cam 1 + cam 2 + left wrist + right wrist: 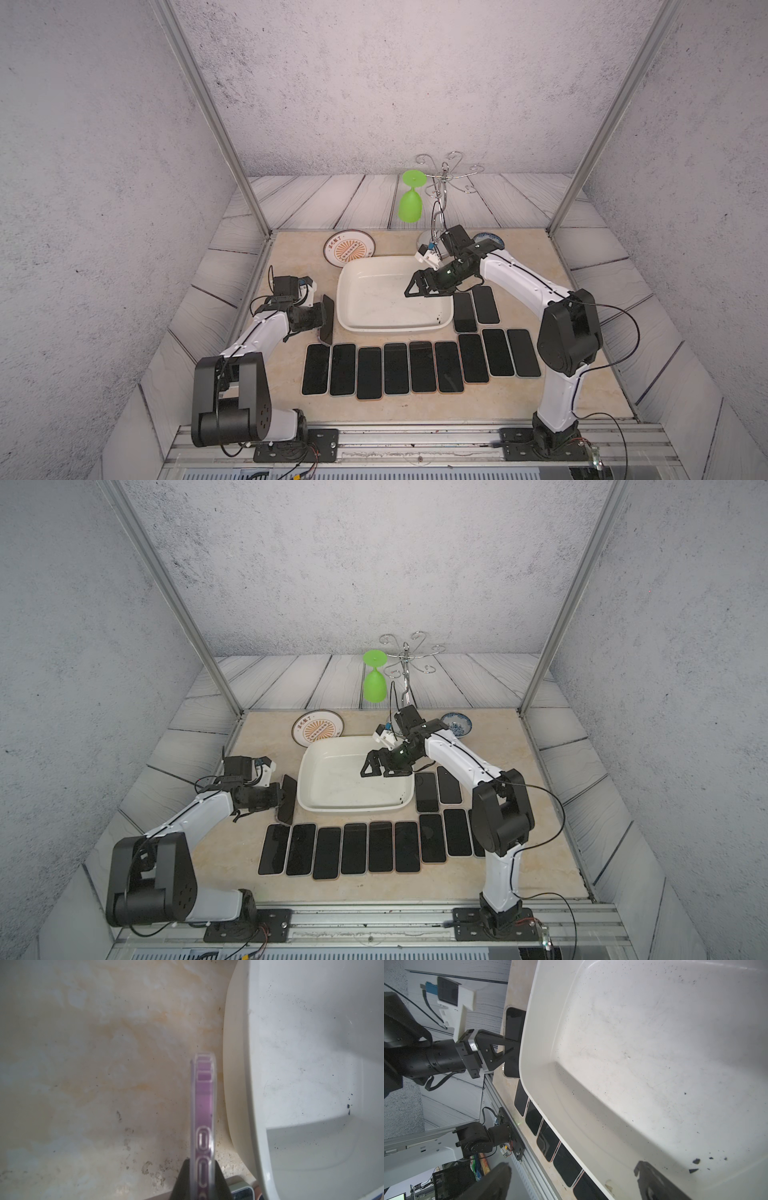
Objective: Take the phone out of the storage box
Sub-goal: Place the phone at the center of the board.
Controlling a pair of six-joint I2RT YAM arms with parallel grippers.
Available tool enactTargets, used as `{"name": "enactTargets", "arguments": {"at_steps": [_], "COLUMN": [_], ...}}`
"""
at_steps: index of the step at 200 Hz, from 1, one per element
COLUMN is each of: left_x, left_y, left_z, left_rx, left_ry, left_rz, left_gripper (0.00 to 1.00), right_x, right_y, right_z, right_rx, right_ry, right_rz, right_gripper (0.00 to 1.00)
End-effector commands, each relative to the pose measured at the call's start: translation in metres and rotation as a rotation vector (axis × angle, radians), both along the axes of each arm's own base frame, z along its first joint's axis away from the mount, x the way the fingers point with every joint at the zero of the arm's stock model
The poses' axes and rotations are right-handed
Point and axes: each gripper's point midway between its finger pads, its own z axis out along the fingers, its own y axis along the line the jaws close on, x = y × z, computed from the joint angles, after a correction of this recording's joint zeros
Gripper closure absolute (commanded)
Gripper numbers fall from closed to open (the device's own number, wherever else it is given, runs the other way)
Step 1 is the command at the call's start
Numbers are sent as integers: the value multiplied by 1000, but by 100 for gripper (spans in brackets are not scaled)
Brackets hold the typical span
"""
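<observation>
Left fingers (181, 1185) clench a purple-edged phone (328, 318) upright just outside the empty storage box (374, 303) (right fingers (420, 278) spread wide above it); placing step, next likely laying it flat on the bench (291, 257)

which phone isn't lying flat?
The phone shut in the left gripper, held on edge beside the box; the other phones lie flat, screens up, on the table.

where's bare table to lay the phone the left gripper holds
Free: the beige tabletop strip between the row of black phones and the front metal rail; the patch bordered by the orange-patterned round plate, the white plastic storage box and the row's left end. Crowded: in front and right of the box.
</observation>
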Motion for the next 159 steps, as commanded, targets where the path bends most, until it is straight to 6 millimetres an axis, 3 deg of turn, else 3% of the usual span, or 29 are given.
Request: {"name": "enactTargets", "arguments": {"at_steps": [1, 58, 118, 136, 159], "left_x": [24, 21, 21, 14, 11], "left_y": [-1, -1, 1, 7, 14], "left_z": [36, 10, -4, -13, -17], "left_rx": [-20, -27, -18, 12, 38], "left_ry": [-138, -85, 9, 51, 67], "left_rz": [-10, -7, -33, -33, -7], "left_gripper": [100, 100, 98, 92, 78], "right_x": [0, -2, -2, -3, -5], "right_y": [-1, 0, 1, 1, 1], "right_z": [-4, -14, -12, -14, -15], "right_rx": [3, -8, 3, 2, 5], "right_ry": [14, 37, 40, 43, 52], "right_rz": [-2, 6, 15, 20, 25], "right_gripper": [1, 1, 1, 1, 1]}}
